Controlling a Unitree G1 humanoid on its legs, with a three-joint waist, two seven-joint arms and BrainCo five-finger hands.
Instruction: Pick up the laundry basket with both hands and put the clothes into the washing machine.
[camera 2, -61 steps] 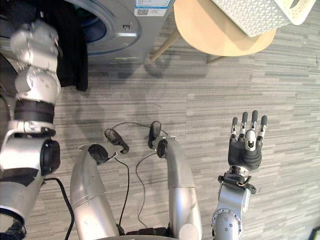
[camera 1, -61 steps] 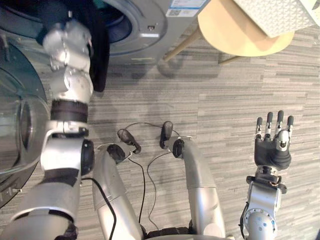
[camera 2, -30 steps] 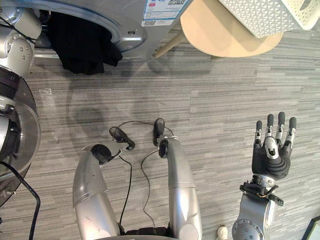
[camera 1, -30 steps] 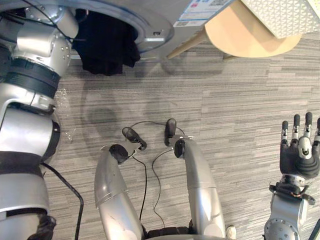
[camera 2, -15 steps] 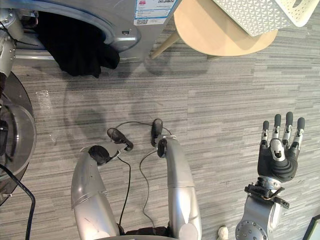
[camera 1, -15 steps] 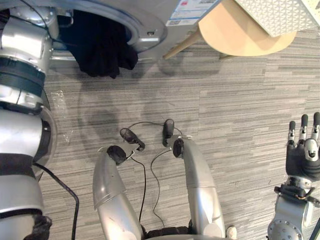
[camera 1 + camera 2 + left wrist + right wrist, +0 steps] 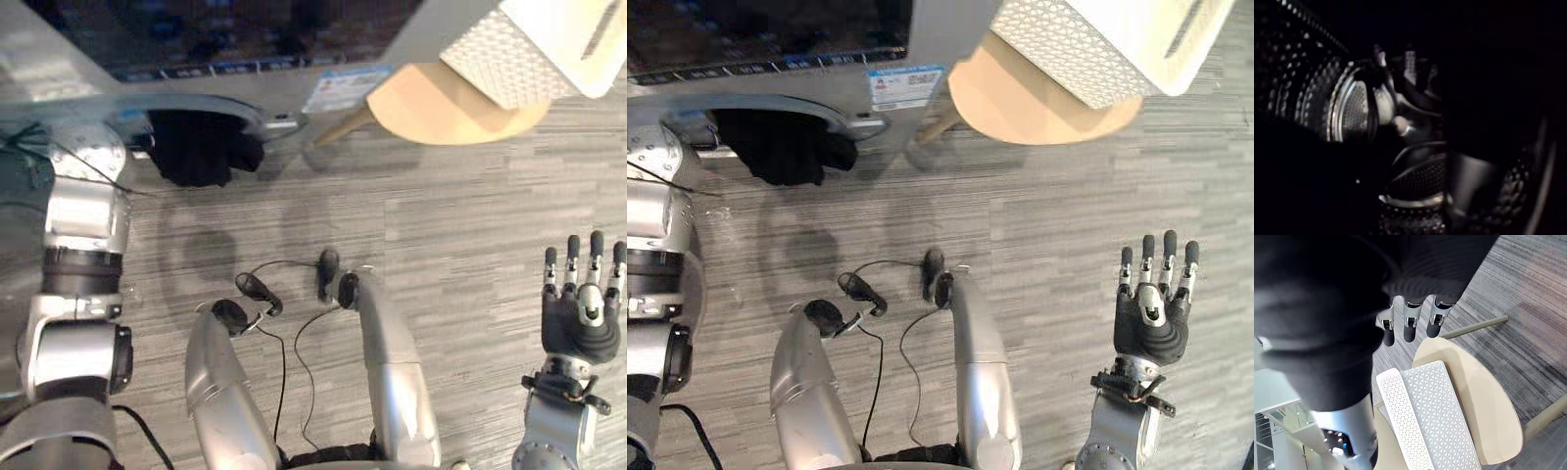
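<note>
The washing machine stands at the upper left with its round opening's rim showing. A black garment hangs out over that rim. My left arm reaches up into the opening, and its hand is hidden inside. The left wrist view looks into the dark drum with its perforated metal wall. The white perforated laundry basket sits on a round wooden stool at the upper right, also seen as the basket past my right fingers. My right hand is raised at the lower right, open and empty.
Grey striped floor spreads between the machine, the stool and my right hand. The stool's slanted legs reach the floor beside the machine.
The camera has tipped up, so more of the machine's front shows. My left arm stays at the opening. The right hand keeps its raised, open pose.
</note>
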